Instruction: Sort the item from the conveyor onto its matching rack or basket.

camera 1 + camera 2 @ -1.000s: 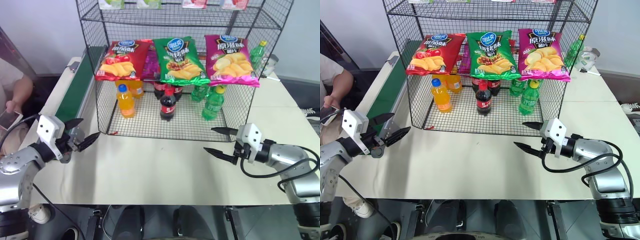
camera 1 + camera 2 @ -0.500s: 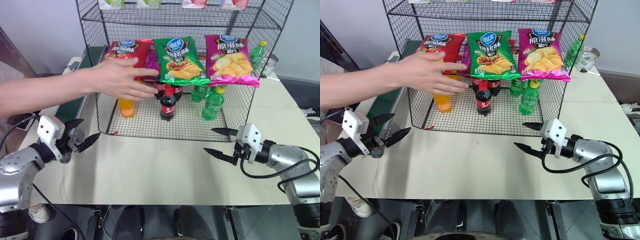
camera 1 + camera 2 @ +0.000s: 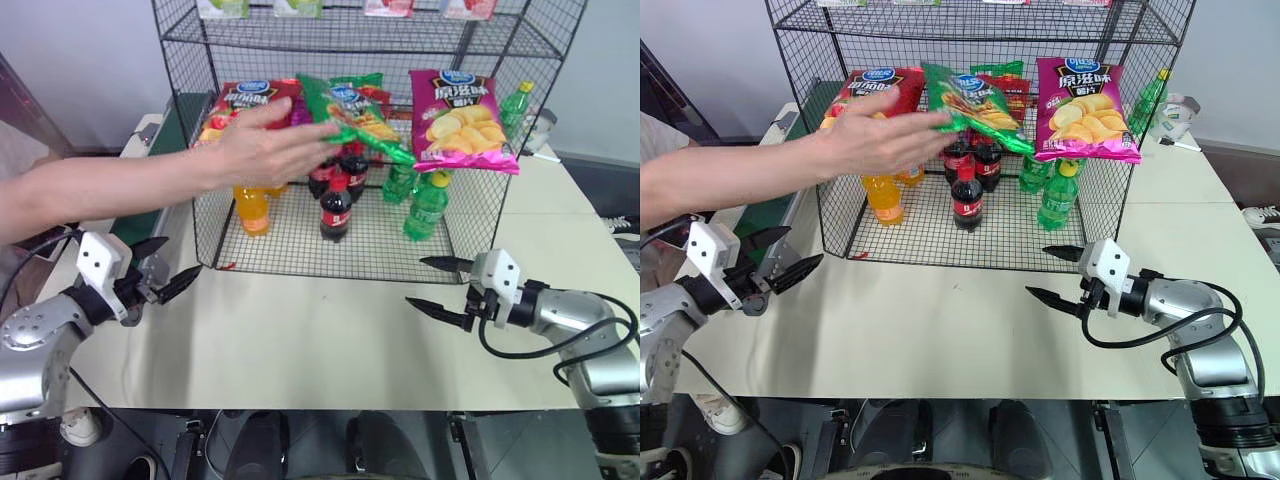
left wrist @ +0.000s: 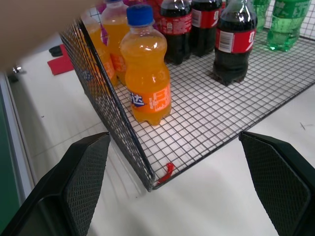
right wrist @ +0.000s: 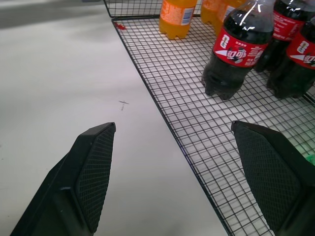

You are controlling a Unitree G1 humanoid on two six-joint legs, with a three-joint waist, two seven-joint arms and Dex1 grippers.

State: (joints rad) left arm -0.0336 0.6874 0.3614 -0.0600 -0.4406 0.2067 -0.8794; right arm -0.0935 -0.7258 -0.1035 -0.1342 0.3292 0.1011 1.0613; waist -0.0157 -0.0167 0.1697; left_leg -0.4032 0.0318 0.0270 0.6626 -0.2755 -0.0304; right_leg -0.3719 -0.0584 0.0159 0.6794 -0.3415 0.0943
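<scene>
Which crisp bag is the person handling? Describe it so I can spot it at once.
On the black wire rack, three crisp bags hang along the front of the middle tier. The person's hand grips the centre one, the green bag, tilted between the red bag and the magenta bag.

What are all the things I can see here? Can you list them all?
green crisp bag: one, tilted, in the person's hand at the rack's middle shelf
red crisp bags: two, middle shelf
magenta crisp bag: one, middle shelf
orange soda bottles: two or more, bottom shelf
cola bottles: several, dark, bottom shelf
green bottles: several, bottom shelf
rack: one, black wire
conveyor: one, dark green
table: one, cream
person's hand: one
left gripper: open
right gripper: open
</scene>
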